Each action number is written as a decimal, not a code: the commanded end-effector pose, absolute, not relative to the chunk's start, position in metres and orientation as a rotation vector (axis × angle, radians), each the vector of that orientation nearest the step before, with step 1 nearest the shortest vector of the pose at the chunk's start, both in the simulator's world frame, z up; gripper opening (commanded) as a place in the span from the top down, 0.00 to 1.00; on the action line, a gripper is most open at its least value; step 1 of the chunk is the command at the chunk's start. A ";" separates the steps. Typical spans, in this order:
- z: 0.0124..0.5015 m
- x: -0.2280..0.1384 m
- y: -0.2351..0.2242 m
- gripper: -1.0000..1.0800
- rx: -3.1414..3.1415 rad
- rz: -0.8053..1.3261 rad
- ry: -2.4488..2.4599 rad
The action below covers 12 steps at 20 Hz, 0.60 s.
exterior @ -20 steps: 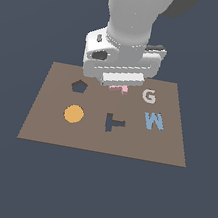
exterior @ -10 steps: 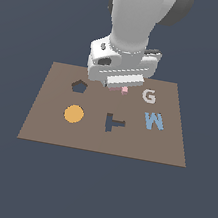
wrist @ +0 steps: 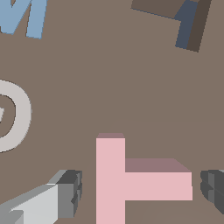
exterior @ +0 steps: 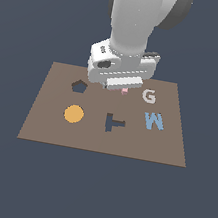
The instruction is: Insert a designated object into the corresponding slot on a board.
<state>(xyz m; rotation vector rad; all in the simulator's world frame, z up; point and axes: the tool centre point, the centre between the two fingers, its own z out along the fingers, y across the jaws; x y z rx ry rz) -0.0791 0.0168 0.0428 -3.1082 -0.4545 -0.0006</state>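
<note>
My claw is hanging released, fingers flanking but not touching the pink piece lying on the board at upper centre, slot sitting below it.

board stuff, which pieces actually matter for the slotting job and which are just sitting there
Part of the job:
pink T piece, between the fingers of the gripper
T-shaped slot
board

Just lying about:
white G
blue W
orange disc
pentagon cut-out
</note>
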 end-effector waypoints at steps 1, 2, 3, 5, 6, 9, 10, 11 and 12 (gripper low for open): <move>0.035 -0.080 0.017 0.04 -3.108 0.001 -0.455; 0.033 -0.080 0.017 0.04 -3.108 0.001 -0.455; 0.031 -0.080 0.017 0.04 -3.108 0.001 -0.455; 0.030 -0.080 0.017 0.04 -3.109 0.000 -0.455; 0.030 -0.080 0.017 1.00 -3.109 0.000 -0.455; 0.030 -0.080 0.017 1.00 -3.109 0.000 -0.455; 0.030 -0.080 0.017 1.00 -3.109 0.000 -0.455; 0.030 -0.080 0.017 1.00 -3.109 0.000 -0.455; 0.030 -0.080 0.017 1.00 -3.109 0.000 -0.455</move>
